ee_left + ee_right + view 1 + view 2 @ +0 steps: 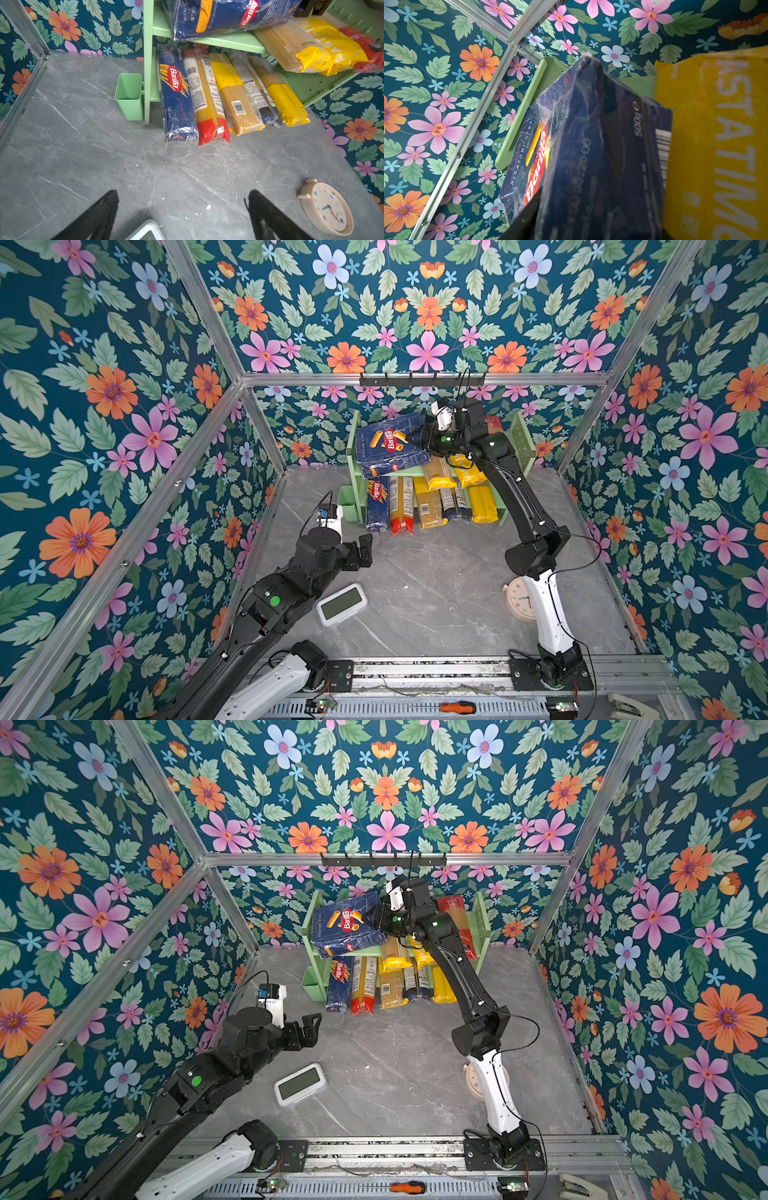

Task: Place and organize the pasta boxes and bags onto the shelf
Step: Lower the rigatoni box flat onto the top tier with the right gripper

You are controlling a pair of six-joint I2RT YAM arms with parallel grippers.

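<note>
The pale green shelf [519,435] [482,919] [148,62] stands at the back wall. My right gripper [424,437] [376,915] [591,224] is shut on the wide Barilla pasta box [390,443] [347,923] [224,16] [591,155], which lies tilted on the left of the upper tier and overhangs its front edge. One black finger [525,218] lies against the box's front face. On the lower tier lie the long spaghetti box [377,504] [176,93] and several bags [428,506] [239,104] side by side. Yellow and red bags [332,45] [459,919] rest on the upper tier's right. My left gripper [361,549] [309,1029] [182,207] hangs open and empty above the table.
A white digital clock [341,603] [300,1083] lies just below my left gripper. A cream round alarm clock [519,599] [326,207] sits by the right arm's base. A small green cup [347,502] [128,96] hangs on the shelf's left side. A black hook rail [422,379] runs above the shelf.
</note>
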